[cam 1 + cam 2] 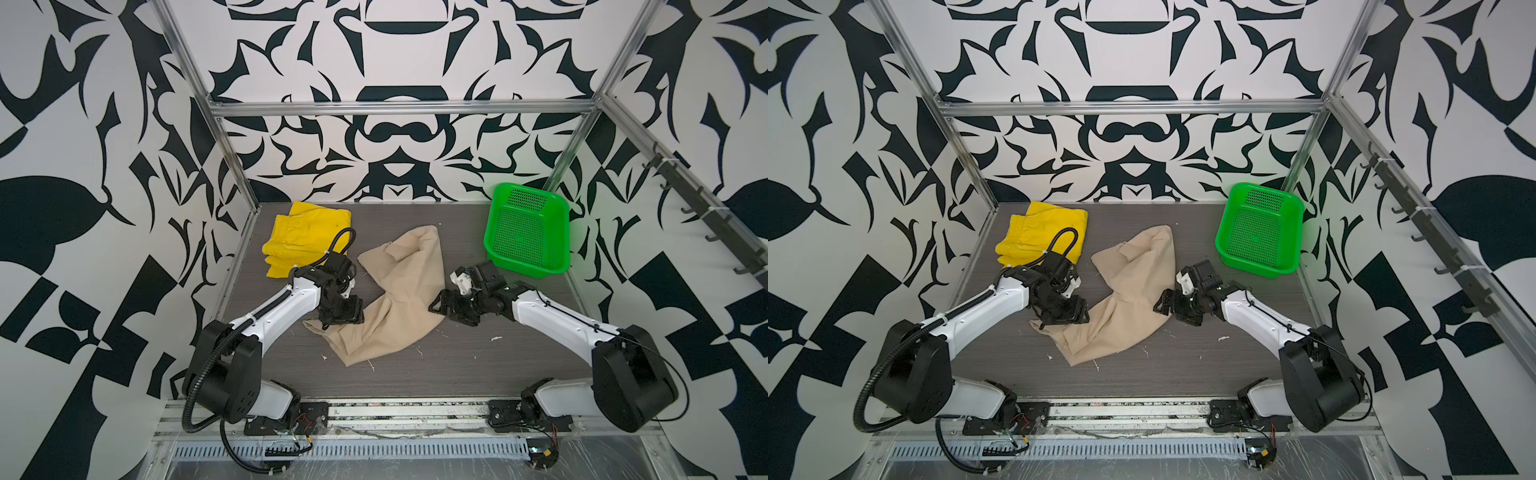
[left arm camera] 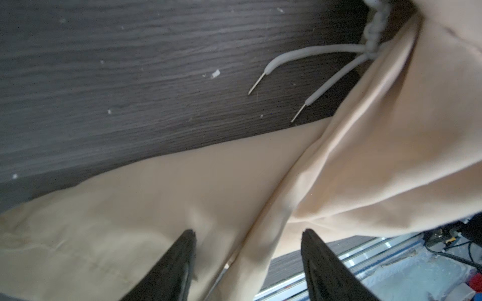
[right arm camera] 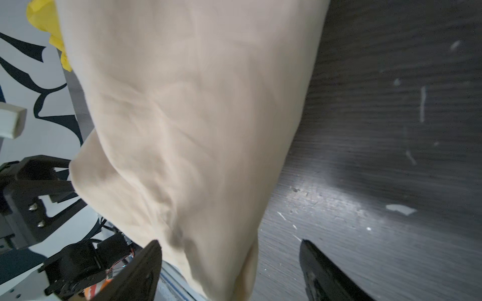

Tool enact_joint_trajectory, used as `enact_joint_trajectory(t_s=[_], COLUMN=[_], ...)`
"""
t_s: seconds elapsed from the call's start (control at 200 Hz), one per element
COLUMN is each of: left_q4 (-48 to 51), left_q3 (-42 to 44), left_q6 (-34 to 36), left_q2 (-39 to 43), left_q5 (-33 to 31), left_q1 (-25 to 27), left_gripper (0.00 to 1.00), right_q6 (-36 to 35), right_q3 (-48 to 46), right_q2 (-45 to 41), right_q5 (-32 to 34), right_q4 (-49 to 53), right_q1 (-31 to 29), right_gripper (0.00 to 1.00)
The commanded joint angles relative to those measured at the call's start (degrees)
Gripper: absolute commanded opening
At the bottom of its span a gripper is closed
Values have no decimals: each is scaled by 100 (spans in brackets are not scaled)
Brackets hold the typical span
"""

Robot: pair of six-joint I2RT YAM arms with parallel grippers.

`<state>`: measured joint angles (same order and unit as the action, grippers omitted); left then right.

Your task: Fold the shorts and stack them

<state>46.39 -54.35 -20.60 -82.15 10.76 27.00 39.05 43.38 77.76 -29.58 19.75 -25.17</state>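
Hidden / hard to read:
- Left gripper (image 2: pixel 249 232): in both top views its own black body covers the tips, lower left of centre. The left wrist view shows the jaws spread, with a raised fold of the beige shorts (image 2: pixel 208 195) running between them and nothing pinched.
- Waistband (image 2: pixel 375 26): gathered, cut off at the upper right frame edge. Two drawstring (image 2: pixel 313 50) ends trail from it over the table (image 2: pixel 130 78).
- Right gripper (image 3: pixel 230 242): jaws spread wide, straddling the cloth's edge, one over beige and one over bare table. The picture is motion-blurred, so I cannot tell whether it touches. In both top views it sits at the right edge of the beige shorts, right of centre.
- Yellow shorts (image 1: pixel 299 232): the left arm and its cable loop cover the lower right corner. In the right wrist view only a sliver shows, upper left.

Task things:
- Beige shorts: crumpled and unfolded at mid-table, running diagonally from upper centre to lower left in both top views. The lower layers are hidden.
- Yellow shorts: folded pile in the upper left corner of the table, apart from the beige pair.

Containers:
- Basket (image 1: pixel 523 232): green, perforated, upper right of the table. Only its own mesh floor shows inside. It sits well apart from both shorts.
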Motion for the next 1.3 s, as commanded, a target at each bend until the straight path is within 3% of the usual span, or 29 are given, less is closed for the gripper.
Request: enact_joint_trajectory(t_s=[0.0,0.13,0.305,0.595,0.81,0.895,0.97,1.095,1.295], left_q4=[345,355,248,255,335,322,380,535,873], left_q3=[-146,-163,-201,-199,-176,-164,-249,-556,-1407], left_q6=[-163,-192,-317,-344,-372,-366,-348,-349,-139], left_q2=[-96,-144,30,-3,-92,-149,-172,206,1168], left_q5=[168,236,201,194,-93,-23,-15,-441,-909], left_q1=[30,160,271,349,358,364,366,367,367], left_gripper=[65,53,55,39,45,32,19,8,3], right_q6=[240,355,476,532,592,609,598,385,-601], right_q3=[-25,-133,-199,-296,-350,-340,-287,75,1482], right_q2=[49,147,212,175,161,116,-11,-495,-1203], right_q5=[-291,-329,-338,-308,-238,-212,-157,159,878], right_q4=[-462,-658,-814,-901,-1046,-1074,-1071,-633,958], right_q1=[-34,-43,-41,-41,-41,-41,-41,-32,43], right_gripper=[81,75,66,53,42,32,18,0,0])
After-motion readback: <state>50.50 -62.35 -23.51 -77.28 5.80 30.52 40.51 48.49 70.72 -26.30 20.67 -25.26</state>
